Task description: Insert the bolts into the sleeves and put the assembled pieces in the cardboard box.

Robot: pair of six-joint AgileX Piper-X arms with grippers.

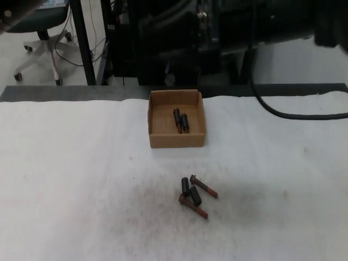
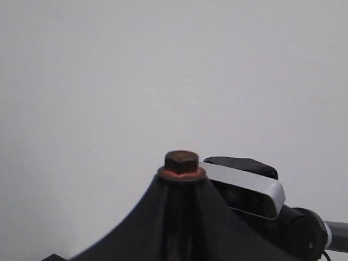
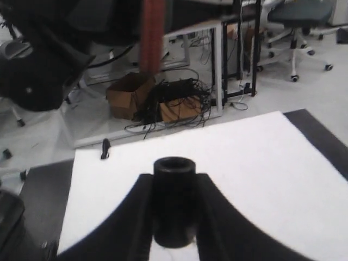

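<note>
My left claw (image 2: 181, 187) pinches a rusty hex-headed steel bolt (image 2: 181, 162), its head standing proud of the fingertips. My right claw (image 3: 174, 179) is pressed onto a black cylindrical metal sleeve (image 3: 174, 206), whose bore is open and unfilled. A blurred reddish shaft (image 3: 153, 32) beyond it is, I judge, that same bolt, not yet entered.

Farther out, on the white cloth (image 1: 81, 190), two loose black sleeves (image 1: 185, 186) (image 1: 195, 196) and two loose rusty bolts (image 1: 205, 186) (image 1: 194, 206) lie in one tight cluster. Beyond them, the shallow brown cardboard box (image 1: 176, 140) holds two assembled pieces (image 1: 177, 118) (image 1: 185, 123) side by side.

By my reckoning, two pieces are finished and boxed. A third pair waits in my claws to be joined, and two more pairs are left on the cloth. If each boxed piece is one of each, that makes five bolts and five sleeves in all.
</note>
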